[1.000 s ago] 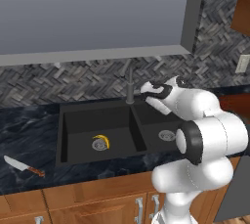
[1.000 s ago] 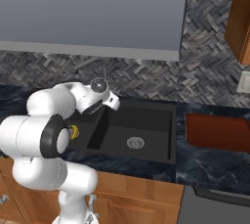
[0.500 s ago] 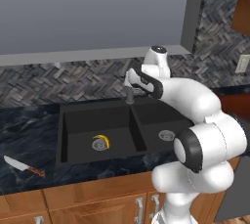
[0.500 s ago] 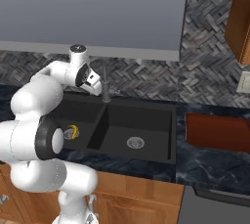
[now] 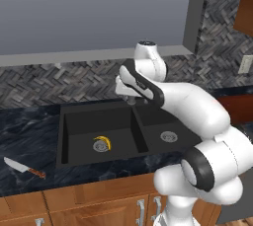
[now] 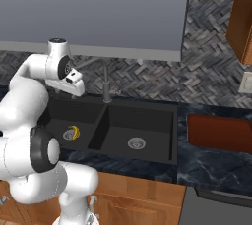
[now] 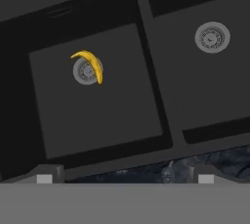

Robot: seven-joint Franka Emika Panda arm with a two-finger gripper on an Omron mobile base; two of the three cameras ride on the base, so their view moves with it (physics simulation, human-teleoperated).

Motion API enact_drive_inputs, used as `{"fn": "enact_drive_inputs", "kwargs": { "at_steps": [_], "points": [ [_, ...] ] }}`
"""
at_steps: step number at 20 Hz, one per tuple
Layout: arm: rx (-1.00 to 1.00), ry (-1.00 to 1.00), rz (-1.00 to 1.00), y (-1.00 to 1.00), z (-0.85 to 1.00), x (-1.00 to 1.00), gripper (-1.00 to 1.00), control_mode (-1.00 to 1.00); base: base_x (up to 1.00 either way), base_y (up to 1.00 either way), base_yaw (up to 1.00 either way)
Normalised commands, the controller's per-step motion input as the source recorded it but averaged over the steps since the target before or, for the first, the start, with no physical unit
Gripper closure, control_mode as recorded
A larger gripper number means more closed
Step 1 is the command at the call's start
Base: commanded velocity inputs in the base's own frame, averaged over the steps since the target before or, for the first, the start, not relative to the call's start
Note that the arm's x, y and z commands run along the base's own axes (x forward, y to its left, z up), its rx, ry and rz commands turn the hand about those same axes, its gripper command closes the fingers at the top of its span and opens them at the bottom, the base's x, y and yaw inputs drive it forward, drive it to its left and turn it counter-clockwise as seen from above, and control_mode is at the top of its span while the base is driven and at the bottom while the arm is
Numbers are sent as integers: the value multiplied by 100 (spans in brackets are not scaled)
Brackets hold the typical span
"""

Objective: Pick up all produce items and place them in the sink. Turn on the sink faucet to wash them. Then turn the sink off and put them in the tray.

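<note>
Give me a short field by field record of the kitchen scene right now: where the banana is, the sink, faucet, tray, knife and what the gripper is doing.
banana: in the sink's left basin, curled along the drain ring
sink: black double basin, a silver drain in each basin
faucet: upright behind the divider; no water seen running
tray: reddish-brown, on the counter right of the sink, nothing on it
knife: red-handled, on the counter left of the sink
gripper: open, holding nothing, raised above the sink and looking down into it
</note>
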Motion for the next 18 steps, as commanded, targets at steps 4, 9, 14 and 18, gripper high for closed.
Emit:
{"fn": "enact_drive_inputs", "kwargs": {
  "at_steps": [4, 9, 14, 18],
  "points": [
    [0, 0, 6, 31, -29, -28, -100, -100, 0, 0, 0],
    [0, 0, 7, 33, -43, 12, -100, -100, 0, 0, 0],
    [0, 0, 7, 37, -45, 30, -100, -100, 0, 0, 0],
    [-4, 0, 4, 19, -44, 27, -100, -100, 0, 0, 0]
  ]
}}
